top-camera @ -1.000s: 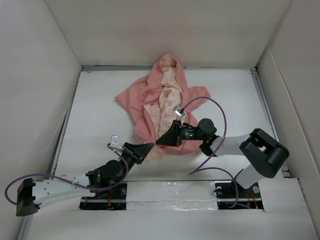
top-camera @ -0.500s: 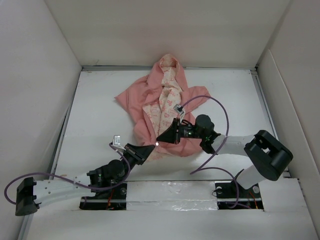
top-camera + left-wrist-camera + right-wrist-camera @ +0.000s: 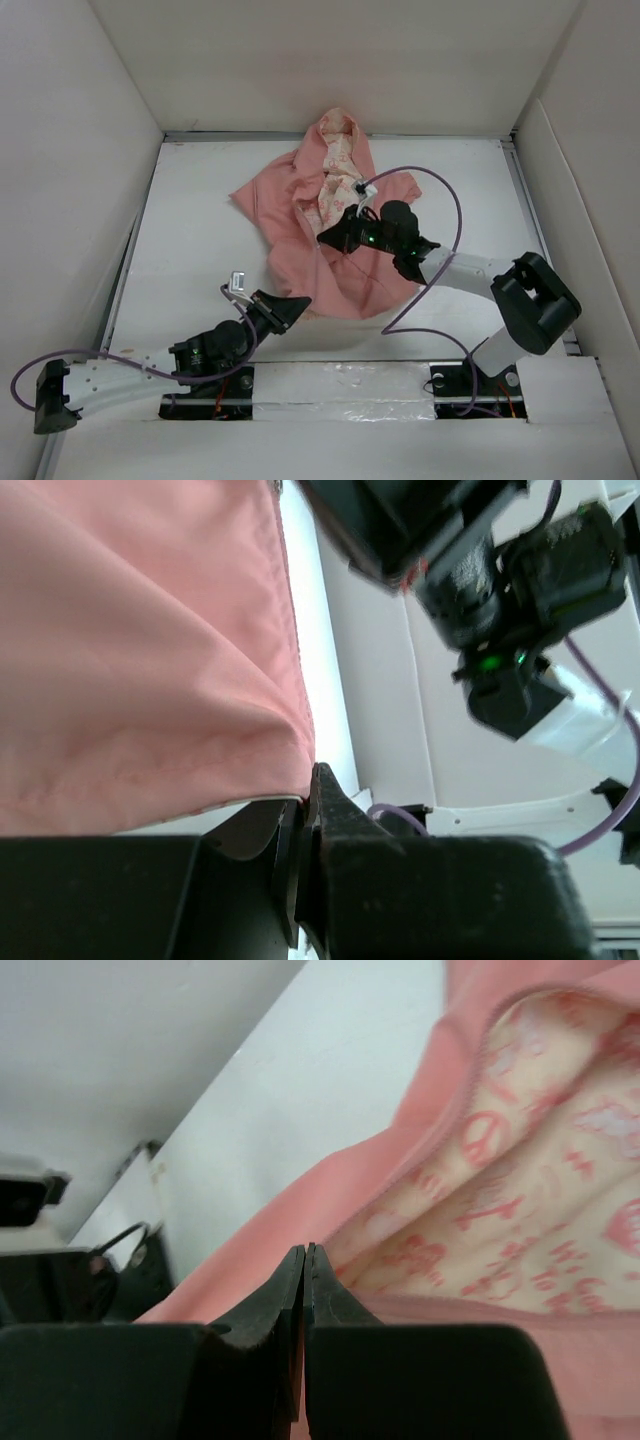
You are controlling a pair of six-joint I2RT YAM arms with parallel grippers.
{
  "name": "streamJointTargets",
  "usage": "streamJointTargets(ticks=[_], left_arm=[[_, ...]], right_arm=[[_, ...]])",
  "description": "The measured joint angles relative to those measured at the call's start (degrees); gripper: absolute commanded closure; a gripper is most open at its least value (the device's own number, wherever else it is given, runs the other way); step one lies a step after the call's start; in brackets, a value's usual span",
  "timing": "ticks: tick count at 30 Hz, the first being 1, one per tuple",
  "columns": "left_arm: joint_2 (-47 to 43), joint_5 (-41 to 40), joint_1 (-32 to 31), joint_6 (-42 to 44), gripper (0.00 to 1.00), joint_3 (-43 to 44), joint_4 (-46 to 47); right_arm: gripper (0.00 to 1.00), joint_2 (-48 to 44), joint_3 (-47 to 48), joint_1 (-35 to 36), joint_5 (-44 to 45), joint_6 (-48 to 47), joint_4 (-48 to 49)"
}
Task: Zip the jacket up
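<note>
The salmon-pink jacket (image 3: 352,285) lies crumpled at the table's middle, hood toward the back. Its lower front looks joined, and the cream printed lining (image 3: 340,175) shows above that. My left gripper (image 3: 303,303) is shut on the jacket's bottom hem corner, seen pinched in the left wrist view (image 3: 308,796) under the pink fabric (image 3: 140,660). My right gripper (image 3: 324,237) sits on the zipper line at mid-chest. In the right wrist view it (image 3: 305,1251) is shut where the pink front meets the open lining (image 3: 560,1190). The zipper pull is hidden between the jaws.
White walls enclose the table on the left (image 3: 70,200), back and right (image 3: 600,200). A purple cable (image 3: 445,215) loops above the right arm, beside the jacket's right sleeve. The right arm's wrist (image 3: 500,590) shows in the left wrist view.
My right gripper has moved up the jacket's front toward the hood, and the pink front is joined behind it. My left gripper has stayed at the hem, shifted slightly toward me.
</note>
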Motion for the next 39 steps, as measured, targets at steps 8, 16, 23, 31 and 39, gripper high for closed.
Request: streamJointTargets(ticks=[8, 16, 23, 31, 39], left_arm=[[-2.34, -1.27, 0.02, 5.11, 1.00, 2.69, -6.64], [-7.91, -3.56, 0.37, 8.28, 1.00, 6.19, -11.21], [-14.56, -7.54, 0.37, 12.66, 1.00, 11.69, -19.39], [-15.26, -12.02, 0.70, 16.24, 1.00, 15.45, -22.12], [-17.66, -13.55, -0.07, 18.21, 1.00, 21.40, -28.11]], right_arm=[[1.00, 6.27, 17.16, -7.43, 11.15, -7.82, -10.58], [1.00, 22.01, 45.64, -13.53, 21.11, -15.52, -20.55], [1.00, 39.10, 77.22, -17.25, 27.54, -21.00, -32.39], [1.00, 44.81, 95.27, -18.62, 27.91, -22.86, -40.76], [1.00, 48.87, 98.62, -23.80, 38.99, -26.88, -39.06]])
